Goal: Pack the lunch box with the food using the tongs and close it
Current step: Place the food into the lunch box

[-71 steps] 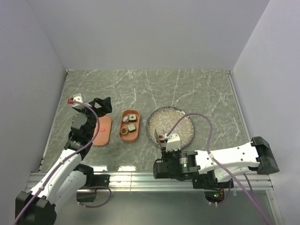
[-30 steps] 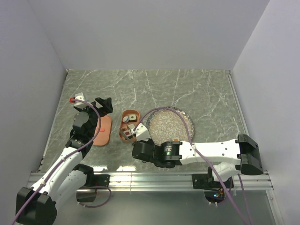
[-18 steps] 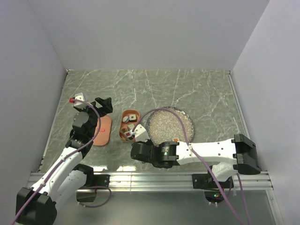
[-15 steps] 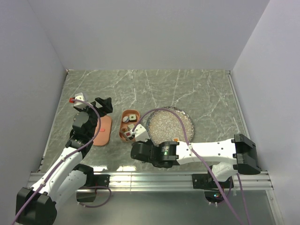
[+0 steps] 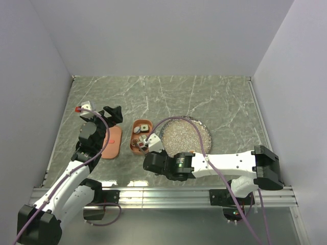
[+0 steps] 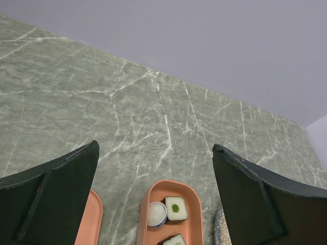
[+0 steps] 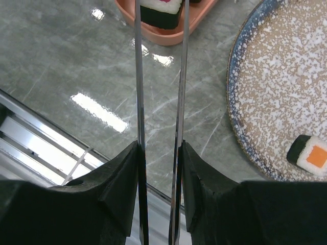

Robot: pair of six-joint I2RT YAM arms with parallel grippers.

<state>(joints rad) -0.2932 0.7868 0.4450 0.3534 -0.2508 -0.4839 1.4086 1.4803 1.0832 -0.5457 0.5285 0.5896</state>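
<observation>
The salmon lunch box [image 5: 134, 148] lies left of the speckled plate [image 5: 194, 133], and its flat lid [image 5: 112, 142] lies further left. My right gripper [image 5: 153, 144] [image 7: 159, 148] is shut on the tongs [image 7: 138, 76]. The two slim arms of the tongs reach over the box's near end [image 7: 171, 34]. They flank a dark-edged food piece with a red centre [image 7: 161, 9]. One orange-centred piece [image 7: 310, 154] stays on the plate [image 7: 265, 92]. My left gripper [image 5: 111, 113] [image 6: 155, 148] hangs open near the lid's far end [image 6: 171, 188]. The box's far end holds a white round piece [image 6: 156, 213] and a green-centred square [image 6: 175, 208].
The lid's edge [image 6: 91, 224] shows beside my left finger. A metal rail [image 5: 163, 194] runs along the near table edge, close under my right wrist. Grey walls close in the marble table [image 5: 204, 97] on three sides.
Since the earliest frame my right arm swung left from the plate's near edge to the lunch box, carrying the tongs. Over the last second it barely shifted. The left arm stayed put.
</observation>
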